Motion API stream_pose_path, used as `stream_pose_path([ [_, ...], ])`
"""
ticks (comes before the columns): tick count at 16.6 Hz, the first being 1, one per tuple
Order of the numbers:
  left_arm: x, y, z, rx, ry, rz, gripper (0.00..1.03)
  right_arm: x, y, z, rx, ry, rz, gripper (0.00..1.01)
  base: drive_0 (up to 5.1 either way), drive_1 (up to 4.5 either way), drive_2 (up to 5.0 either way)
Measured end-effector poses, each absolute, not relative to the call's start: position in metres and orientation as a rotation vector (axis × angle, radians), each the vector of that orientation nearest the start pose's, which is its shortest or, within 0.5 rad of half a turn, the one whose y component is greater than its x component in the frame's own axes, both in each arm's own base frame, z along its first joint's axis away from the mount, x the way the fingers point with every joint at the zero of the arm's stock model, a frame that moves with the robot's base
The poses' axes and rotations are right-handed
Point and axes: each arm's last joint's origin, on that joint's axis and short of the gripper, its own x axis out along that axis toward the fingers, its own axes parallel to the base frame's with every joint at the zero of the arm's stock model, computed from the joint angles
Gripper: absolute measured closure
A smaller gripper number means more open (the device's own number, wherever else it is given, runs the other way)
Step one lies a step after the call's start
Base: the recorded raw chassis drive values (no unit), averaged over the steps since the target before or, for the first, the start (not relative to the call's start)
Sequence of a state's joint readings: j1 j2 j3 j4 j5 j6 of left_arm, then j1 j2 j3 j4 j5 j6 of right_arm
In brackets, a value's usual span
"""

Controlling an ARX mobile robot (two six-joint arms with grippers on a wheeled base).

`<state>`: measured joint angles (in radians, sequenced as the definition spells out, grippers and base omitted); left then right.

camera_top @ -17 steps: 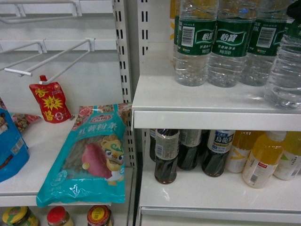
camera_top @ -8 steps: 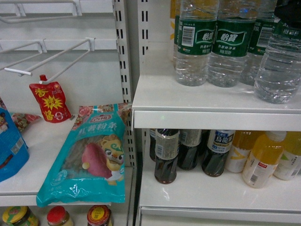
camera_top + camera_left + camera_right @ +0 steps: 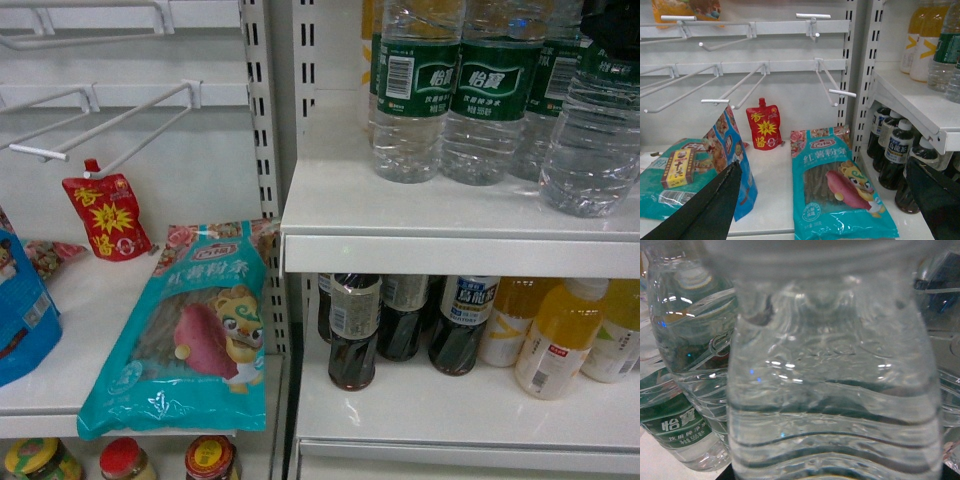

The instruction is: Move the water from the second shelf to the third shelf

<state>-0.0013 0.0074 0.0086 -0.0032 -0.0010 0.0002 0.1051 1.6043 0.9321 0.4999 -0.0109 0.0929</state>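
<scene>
The right gripper (image 3: 612, 25) shows in the head view only as a dark shape at the top right corner, and whether its jaws are closed cannot be told. The left gripper (image 3: 825, 200) is held wide open, with one dark finger (image 3: 705, 210) at the lower left and the other at the lower right of its wrist view.

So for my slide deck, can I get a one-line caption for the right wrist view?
Close-up of a clear ribbed water bottle filling the frame, green-labelled bottles standing behind it.
</scene>
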Motion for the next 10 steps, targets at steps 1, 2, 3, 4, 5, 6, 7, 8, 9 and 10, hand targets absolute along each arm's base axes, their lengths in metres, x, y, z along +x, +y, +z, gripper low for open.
stream_pose_path([
  [1,0.0976,-0.0001,0.1655,0.0,0.002,0.0,0.05,0.3512,0.0374,0.2452,0.084,0.177,0.108,0.58,0.0,0.0,0.0],
  [2,0.0976,-0.0001,0.1655,0.0,0.002,0.0,0.05,0.3512,0.0374,0.245,0.084,0.179,0.108,0.5,0.0,0.0,0.0],
  [3,0.0976,-0.0001,0.1655,0.0,0.002,0.0,0.05,0.3523,0.0374,0.2432,0.084,0.18,0.109,0.36,0.0,0.0,0.0],
  [4,0.0976,-0.0001,0.1655,0.0,0.002,0.0,0.05,0.3527,0.0374,0.2437,0.08,0.17,0.107,0.25,0.0,0.0,0.0],
  [5,0.0976,-0.0001,0.1655,0.0,0.002,0.0,0.05,0.3527,0.0375,0.244,0.077,0.167,0.108,0.13,0.0,0.0,0.0],
  [6,0.0976,-0.0001,0.1655,0.0,0.002,0.0,0.05,0.3527,0.0375,0.244,0.077,0.167,0.108,0.14,0.0,0.0,0.0],
  [7,0.0976,-0.0001,0.1655,0.0,0.002,0.0,0.05,0.3527,0.0375,0.2441,0.074,0.166,0.108,0.15,0.0,0.0,0.0],
  [8,0.0976,-0.0001,0.1655,0.0,0.002,0.0,0.05,0.3527,0.0375,0.244,0.073,0.167,0.108,0.11,0.0,0.0,0.0],
  [9,0.0976,-0.0001,0.1655,0.0,0.002,0.0,0.05,0.3527,0.0375,0.244,0.073,0.167,0.109,0.01,0.0,0.0,0.0],
  [10,0.0976,-0.0001,0.1655,0.0,0.002,0.0,0.05,0.3527,0.0375,0.2439,0.073,0.168,0.109,0.03,0.0,0.0,0.0],
])
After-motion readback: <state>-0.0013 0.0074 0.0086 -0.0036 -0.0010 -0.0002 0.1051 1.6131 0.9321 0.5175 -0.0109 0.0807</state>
